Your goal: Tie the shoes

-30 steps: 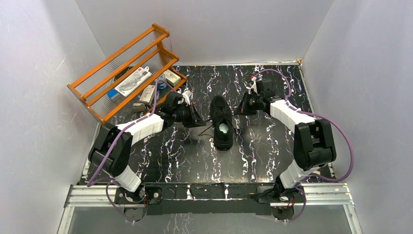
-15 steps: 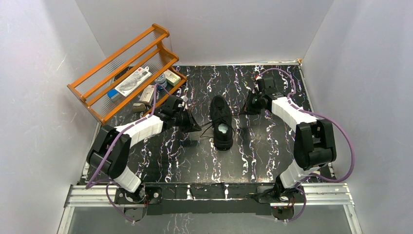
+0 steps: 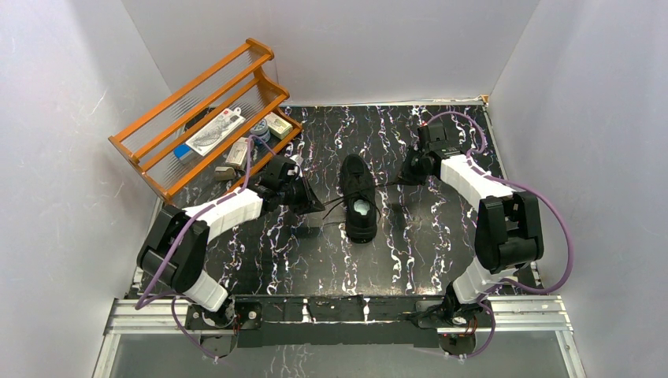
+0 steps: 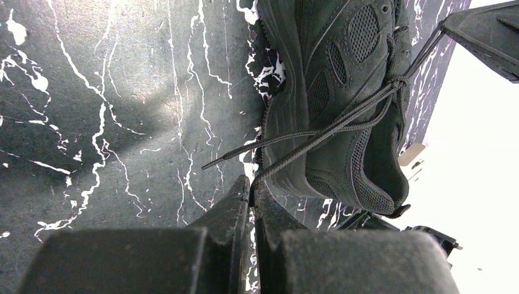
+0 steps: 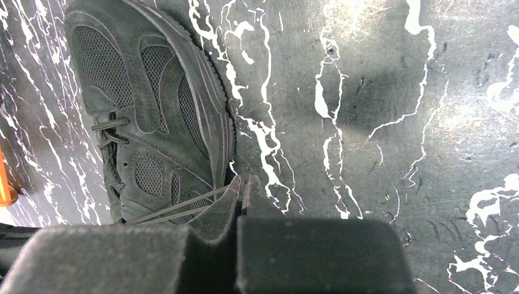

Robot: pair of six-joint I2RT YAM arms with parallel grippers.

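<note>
Sneaker (image 3: 360,197) lay lengthwise btwn arms, toe far; L fingers (image 4: 232,205) left of it, R fingers (image 5: 223,205) right, each pinching a lace (image 4: 343,119) end, taut crosswise.

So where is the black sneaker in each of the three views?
Top external: black sneaker at centre, toe pointing up-frame.
Left wrist: upper right, laces stretched toward bottom centre.
Right wrist: upper left, toe at top.
Shared landmark: the white-veined black tabletop.
</note>
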